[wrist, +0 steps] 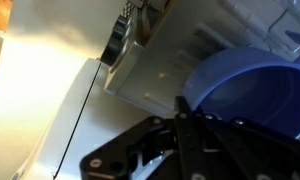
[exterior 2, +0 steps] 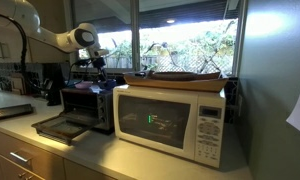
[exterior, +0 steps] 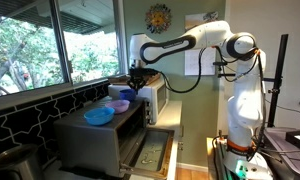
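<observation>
Claw (wrist: pixel 180 108) fingers together, tips beside blue bowl (wrist: pixel 252 95) rim, possibly touching; bowl atop toaster oven (exterior: pixel 90 140).

On my wrist feed, the gripper (wrist: pixel 182 110) shows at the bottom, its black fingers pressed together right at the left rim of a blue bowl (wrist: pixel 245 85). The bowl rests on a pale ribbed surface (wrist: pixel 155 75). I can't tell whether the rim is pinched.

daylight enters through the windows (exterior: pixel 40 45) in both exterior views; panes near overexposed, room dimmer. microwave (exterior 2: pixel 170 120) front backlit, in shade. both views low-resolution, soft. wrist view: warm glare on pale surface (wrist: pixel 40 90) at left; gripper (wrist: pixel 180 110) a dark unfocused silhouette; blue bowl (wrist: pixel 255 95) blurred.
</observation>
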### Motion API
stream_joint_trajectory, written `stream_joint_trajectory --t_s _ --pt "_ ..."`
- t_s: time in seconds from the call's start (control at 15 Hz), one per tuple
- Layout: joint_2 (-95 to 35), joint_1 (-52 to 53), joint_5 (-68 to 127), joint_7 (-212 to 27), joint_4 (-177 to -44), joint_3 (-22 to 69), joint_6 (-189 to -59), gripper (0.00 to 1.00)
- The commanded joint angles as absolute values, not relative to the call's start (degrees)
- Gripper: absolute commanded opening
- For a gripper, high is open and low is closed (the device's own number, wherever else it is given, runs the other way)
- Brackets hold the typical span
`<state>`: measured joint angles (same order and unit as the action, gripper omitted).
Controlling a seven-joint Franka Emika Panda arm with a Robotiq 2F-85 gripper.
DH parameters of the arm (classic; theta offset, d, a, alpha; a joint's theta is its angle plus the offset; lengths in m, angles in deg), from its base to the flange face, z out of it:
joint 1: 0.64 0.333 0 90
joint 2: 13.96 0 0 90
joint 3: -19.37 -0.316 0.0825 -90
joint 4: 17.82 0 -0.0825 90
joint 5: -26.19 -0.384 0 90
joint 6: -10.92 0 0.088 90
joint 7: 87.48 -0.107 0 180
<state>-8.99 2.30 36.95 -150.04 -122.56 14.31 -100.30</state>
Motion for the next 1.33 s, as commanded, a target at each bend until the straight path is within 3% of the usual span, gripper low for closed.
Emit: stream_joint_trajectory --t_s 0.0,0.13,0.2,0.4,0.87,1.27 --pt "-8.3 2.1 37.7 -151.3 -124.2 14.2 -101.3 0.01" --pt "-8.2 2.1 37.6 -151.2 -124.4 14.2 -101.3 0.01" --pt "-8.4 2.0 36.9 -151.8 -123.9 14.3 -100.4 0.3" --pt "-7.9 1.7 36.2 -152.8 -123.5 14.6 -100.4 0.44" --pt "-4.4 2.3 34.0 -149.4 -122.1 14.0 -98.3 0.97" --pt "-2.6 5.1 28.9 -132.4 -122.8 11.8 -97.9 1.0"
